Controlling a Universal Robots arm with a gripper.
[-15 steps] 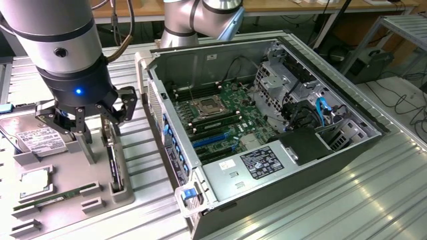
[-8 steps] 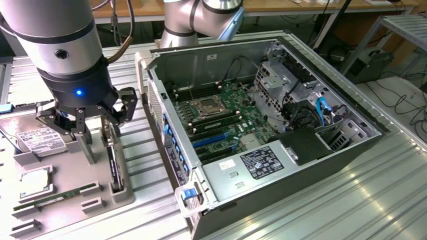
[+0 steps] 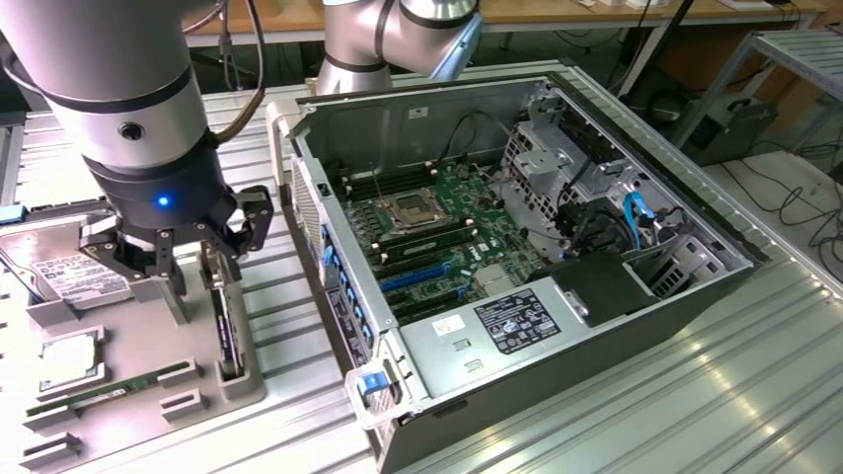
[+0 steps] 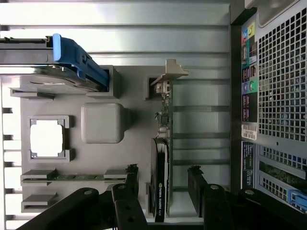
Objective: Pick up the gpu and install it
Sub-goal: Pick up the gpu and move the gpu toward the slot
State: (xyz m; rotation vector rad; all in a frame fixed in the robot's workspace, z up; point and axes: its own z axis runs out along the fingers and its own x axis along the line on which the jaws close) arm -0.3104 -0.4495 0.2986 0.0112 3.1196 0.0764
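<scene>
Black gripper [image 4: 163, 170] straddles one upright gpu [image 4: 162, 143] with two fingers [image 4: 130, 178].

Open PC case [image 3: 395, 138]; tray [image 3: 145, 331] with hard drive [image 3: 66, 281], memory stick [image 3: 113, 387].

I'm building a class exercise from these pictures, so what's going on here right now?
A robot arm's gripper hangs over the gpu, which stands on edge in a slot of the grey parts tray. In the wrist view its open fingers sit on either side of the card without touching it. The gpu is not yet lifted. The open computer case lies beside the tray.
</scene>
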